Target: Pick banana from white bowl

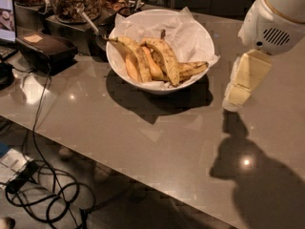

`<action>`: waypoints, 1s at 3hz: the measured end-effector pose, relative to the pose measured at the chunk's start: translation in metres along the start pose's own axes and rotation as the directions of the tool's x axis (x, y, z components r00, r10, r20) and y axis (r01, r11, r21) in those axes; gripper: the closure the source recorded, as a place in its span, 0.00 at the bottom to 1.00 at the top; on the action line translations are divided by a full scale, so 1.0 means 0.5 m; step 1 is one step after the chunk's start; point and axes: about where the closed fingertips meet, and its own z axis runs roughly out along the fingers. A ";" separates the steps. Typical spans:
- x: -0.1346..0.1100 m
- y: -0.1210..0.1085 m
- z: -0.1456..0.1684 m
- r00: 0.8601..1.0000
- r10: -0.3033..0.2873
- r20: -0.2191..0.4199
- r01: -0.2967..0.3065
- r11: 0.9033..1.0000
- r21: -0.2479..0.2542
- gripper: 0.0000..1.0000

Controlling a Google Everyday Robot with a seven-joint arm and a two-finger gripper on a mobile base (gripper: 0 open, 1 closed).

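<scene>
The tool hangs over the shiny grey table, near the white bowl. I cannot tell if it is apart or together. Black cables lie on the dark floor.

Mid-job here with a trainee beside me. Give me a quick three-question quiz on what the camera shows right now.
1. True or false: the gripper touches the banana.
2. Where is the gripper? A) inside the bowl; B) beside the bowl, over the table; C) behind the bowl.
3. Fill in: the bananas lie on crinkled white ____.
Key: 1 false; 2 B; 3 paper.
</scene>
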 end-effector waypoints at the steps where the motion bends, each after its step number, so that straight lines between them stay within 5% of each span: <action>1: -0.089 -0.024 0.030 1.000 -0.010 0.019 0.009 1.000 0.017 0.00; 2: -0.092 -0.024 0.030 1.000 -0.011 0.019 0.010 1.000 0.018 0.00; 3: -0.124 -0.021 0.009 0.994 -0.016 0.110 0.017 1.000 -0.014 0.00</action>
